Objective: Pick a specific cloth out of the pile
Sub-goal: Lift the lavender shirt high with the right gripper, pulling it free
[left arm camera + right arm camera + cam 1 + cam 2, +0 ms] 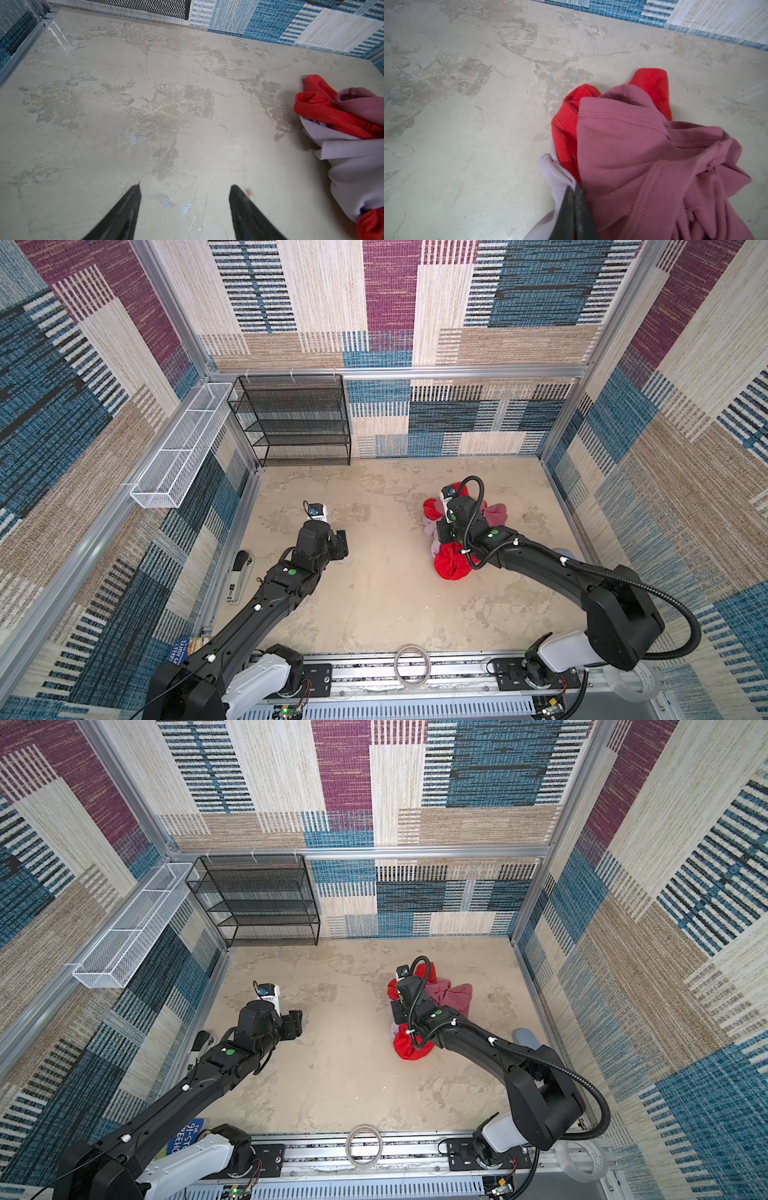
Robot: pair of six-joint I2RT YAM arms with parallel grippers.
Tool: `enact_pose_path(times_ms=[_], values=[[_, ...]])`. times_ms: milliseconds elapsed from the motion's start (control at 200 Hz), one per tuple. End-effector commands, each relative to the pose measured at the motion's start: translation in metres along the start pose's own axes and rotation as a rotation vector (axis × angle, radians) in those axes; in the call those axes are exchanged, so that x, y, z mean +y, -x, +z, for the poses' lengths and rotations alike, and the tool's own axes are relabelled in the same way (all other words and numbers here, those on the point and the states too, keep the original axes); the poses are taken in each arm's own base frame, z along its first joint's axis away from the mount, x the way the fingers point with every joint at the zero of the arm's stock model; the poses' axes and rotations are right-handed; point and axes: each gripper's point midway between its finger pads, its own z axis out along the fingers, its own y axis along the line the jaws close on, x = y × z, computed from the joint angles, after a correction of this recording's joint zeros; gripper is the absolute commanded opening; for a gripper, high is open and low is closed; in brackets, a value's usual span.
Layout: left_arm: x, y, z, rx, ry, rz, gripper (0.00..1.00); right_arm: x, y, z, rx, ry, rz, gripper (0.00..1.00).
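— Where is the cloth (555, 174)?
— On the side of the pile (451, 566) facing the left arm, tucked under the red cloth (565, 128) and the mauve cloth (633, 155). In both top views the right arm hides most of it; the wrist views show its pale folds.
— And the right gripper (574, 187)?
— Jaws pressed together, tips at the seam between lilac and mauve. I cannot tell whether a fold is pinched.
— The left gripper (185, 193)?
— Jaws apart above the table (124, 104), beside the pile.

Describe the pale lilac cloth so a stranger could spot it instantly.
Find the pile of cloths on the beige table's right half. At its left edge lies the pale lilac cloth: the lightest, almost white, unlike the bright red cloth and dusty mauve-rose cloth.
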Motion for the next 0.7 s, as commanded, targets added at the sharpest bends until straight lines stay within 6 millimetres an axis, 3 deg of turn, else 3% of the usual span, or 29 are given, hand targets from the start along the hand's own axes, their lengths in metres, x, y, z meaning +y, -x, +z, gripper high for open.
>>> enact_pose_path(times_ms=[0, 265, 691], values=[[0.000, 0.004, -0.001, -0.002, 0.005, 0.011, 0.71, -0.009, 0.021, -0.005, -0.078, -0.002, 0.019, 0.00], [-0.004, 0.005, 0.003, 0.006, -0.003, 0.020, 0.70, -0.052, 0.045, -0.012, -0.158, -0.028, 0.119, 0.00], [-0.007, 0.009, -0.001, 0.005, -0.025, 0.016, 0.70, -0.059, 0.098, -0.044, -0.284, 0.063, 0.173, 0.00]])
